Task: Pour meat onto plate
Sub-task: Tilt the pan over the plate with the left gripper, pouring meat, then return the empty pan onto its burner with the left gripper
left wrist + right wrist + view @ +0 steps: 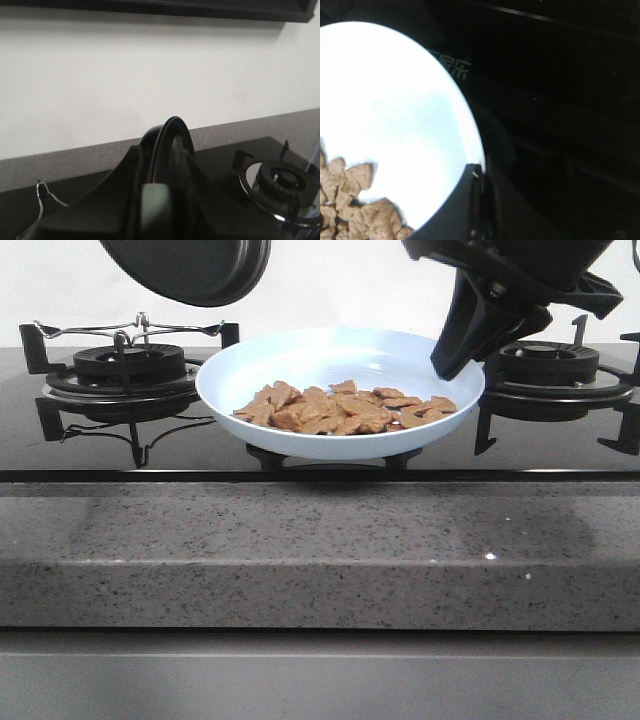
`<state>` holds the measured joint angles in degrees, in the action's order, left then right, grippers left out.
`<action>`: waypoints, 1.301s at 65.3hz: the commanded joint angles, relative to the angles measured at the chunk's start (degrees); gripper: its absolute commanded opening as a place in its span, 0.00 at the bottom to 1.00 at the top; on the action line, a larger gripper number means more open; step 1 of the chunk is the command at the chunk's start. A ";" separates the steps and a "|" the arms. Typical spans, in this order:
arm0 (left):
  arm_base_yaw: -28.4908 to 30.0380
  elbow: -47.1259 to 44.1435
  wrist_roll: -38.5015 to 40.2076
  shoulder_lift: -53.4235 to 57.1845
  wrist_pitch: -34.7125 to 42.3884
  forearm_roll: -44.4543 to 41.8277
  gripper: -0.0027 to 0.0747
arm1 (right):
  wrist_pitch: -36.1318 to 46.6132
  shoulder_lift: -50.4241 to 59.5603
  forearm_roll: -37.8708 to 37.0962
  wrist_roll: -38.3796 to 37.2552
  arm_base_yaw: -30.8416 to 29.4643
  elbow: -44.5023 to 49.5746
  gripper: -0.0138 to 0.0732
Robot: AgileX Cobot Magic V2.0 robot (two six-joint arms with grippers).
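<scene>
The pale-blue plate (330,358) is over the middle of the black hob, between the two burners. The meat (345,410), several tan pieces, lies in a heap on its near side. My right gripper (455,362) comes down from the upper right and is shut on the plate's right rim. The right wrist view shows the plate (395,100), the meat (350,200) and the gripper (480,185) pinching the rim. My left gripper (160,210) is shut on the pale handle (156,207) of the black pan (190,265), which is held high at the upper left, tilted on edge (172,145). No meat shows in the pan.
A gas burner with a black grate (125,365) is on the left and another (555,365) on the right, close behind the right gripper; it also shows in the left wrist view (280,182). A grey speckled counter edge (320,550) runs along the front. A white wall is behind.
</scene>
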<state>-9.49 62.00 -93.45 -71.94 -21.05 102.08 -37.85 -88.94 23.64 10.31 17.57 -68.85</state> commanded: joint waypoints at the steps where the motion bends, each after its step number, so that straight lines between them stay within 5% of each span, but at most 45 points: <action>1: 3.48 3.40 8.38 -0.31 -3.32 4.70 0.01 | 2.25 2.56 1.08 0.61 0.05 -1.38 0.08; 23: 18.12 9.64 28.70 -13.65 -24.08 4.70 0.01 | 2.25 2.56 1.08 0.61 0.05 -1.38 0.08; 62: 25.70 14.17 41.38 -29.19 -26.83 4.70 0.01 | 2.25 2.56 1.08 0.61 0.05 -1.38 0.08; 85: 26.06 14.17 41.41 -32.24 -30.23 4.24 0.01 | 2.25 2.56 1.08 0.61 0.05 -1.38 0.08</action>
<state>16.41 74.49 -51.10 -106.62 -48.46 103.75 -37.85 -88.94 23.64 10.31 17.57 -68.85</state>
